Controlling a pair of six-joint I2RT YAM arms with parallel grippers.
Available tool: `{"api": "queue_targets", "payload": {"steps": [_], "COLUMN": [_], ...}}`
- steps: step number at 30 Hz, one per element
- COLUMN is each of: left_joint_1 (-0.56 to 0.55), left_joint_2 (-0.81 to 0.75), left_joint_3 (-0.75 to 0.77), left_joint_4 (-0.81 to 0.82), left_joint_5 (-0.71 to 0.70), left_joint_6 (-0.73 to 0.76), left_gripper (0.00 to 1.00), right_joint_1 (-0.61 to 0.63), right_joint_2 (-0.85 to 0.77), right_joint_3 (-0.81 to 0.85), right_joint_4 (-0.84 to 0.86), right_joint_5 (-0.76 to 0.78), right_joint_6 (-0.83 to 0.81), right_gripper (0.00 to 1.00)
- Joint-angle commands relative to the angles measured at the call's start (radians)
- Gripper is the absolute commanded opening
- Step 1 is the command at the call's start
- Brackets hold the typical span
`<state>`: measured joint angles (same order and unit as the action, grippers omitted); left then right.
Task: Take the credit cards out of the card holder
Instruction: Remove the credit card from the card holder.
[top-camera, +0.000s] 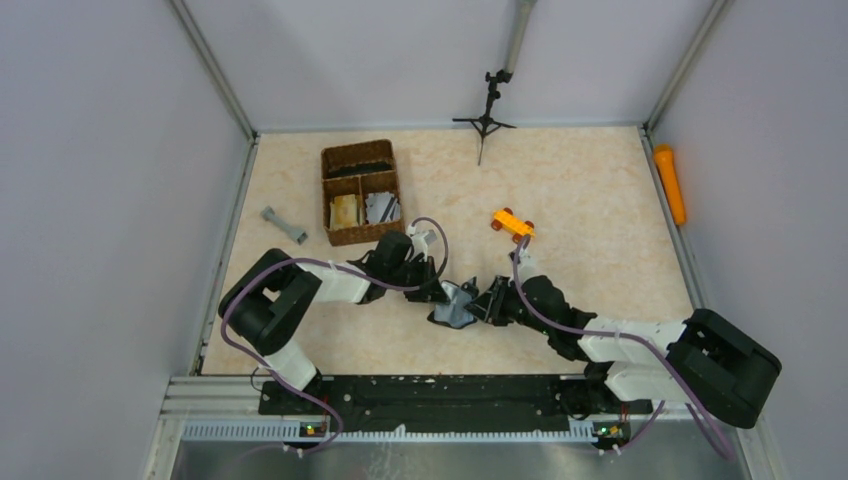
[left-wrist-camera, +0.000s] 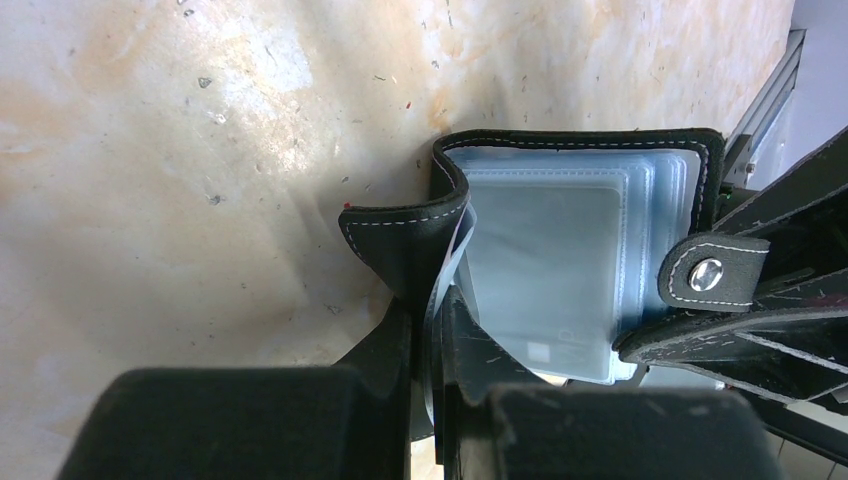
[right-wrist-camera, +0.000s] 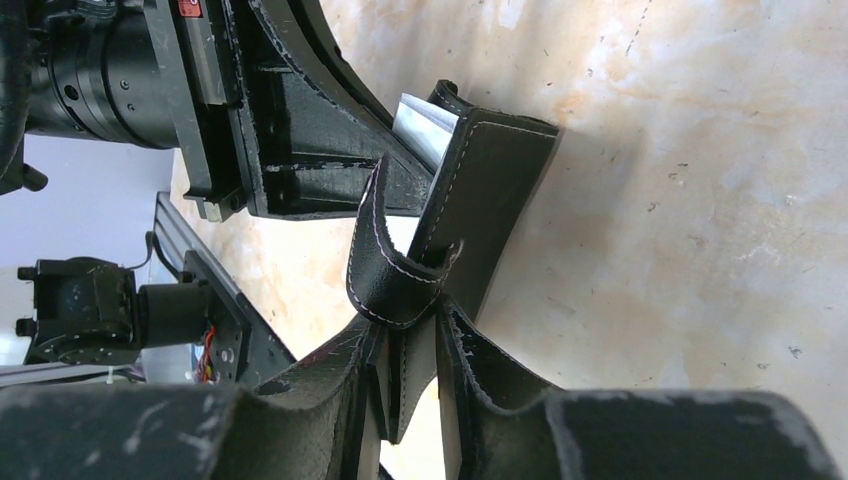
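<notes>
The left gripper holds the card holder spread open at mid-frame in the top view. The left gripper pinches one cover and the right gripper is closing on the strap-side cover, probably to expose the clear sleeves for card removal.

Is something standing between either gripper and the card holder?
Nothing visible does. The left gripper is already shut on one flap of the card holder, and the right gripper is closing on the opposite edge, by the snap strap.
</notes>
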<state>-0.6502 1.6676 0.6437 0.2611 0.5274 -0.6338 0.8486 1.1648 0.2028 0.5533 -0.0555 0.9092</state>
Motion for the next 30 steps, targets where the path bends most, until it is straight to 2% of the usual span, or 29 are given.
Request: {"api": "queue_targets", "payload": {"steps": [1, 6, 14, 22, 30], "left_joint_1": [-0.013, -0.015, -0.023, -0.047, -0.055], "left_joint_2": [0.034, 0.034, 0.033, 0.044, 0.045], "left_joint_3": [-0.007, -0.006, -0.008, -0.002, 0.001], "left_joint_4": [-0.046, -0.046, -0.031, -0.009, -0.008], "left_joint_5": [-0.014, -0.014, -0.004, 0.0, -0.001], "left_joint_6": [0.01, 0.009, -0.004, -0.025, -0.028], "left_gripper": [0.01, 0.01, 0.01, 0.0, 0.0], "right_joint_1": [0.003, 0.003, 0.003, 0.003, 0.003], "right_joint_2": [-0.02, -0.021, -0.017, 0.03, 0.045], "right_joint_3": [-0.001, -0.003, -0.016, -0.005, 0.016], "right_joint_4": [0.093, 0.102, 0.172, 0.218, 0.156], "right_joint_5": [-0.022, -0.025, -0.051, -0.08, -0.058], "right_joint_6": [-0.008, -0.007, -0.009, -0.004, -0.002], "right_gripper": [0.22, 0.08, 0.05, 0.08, 0.06]}}
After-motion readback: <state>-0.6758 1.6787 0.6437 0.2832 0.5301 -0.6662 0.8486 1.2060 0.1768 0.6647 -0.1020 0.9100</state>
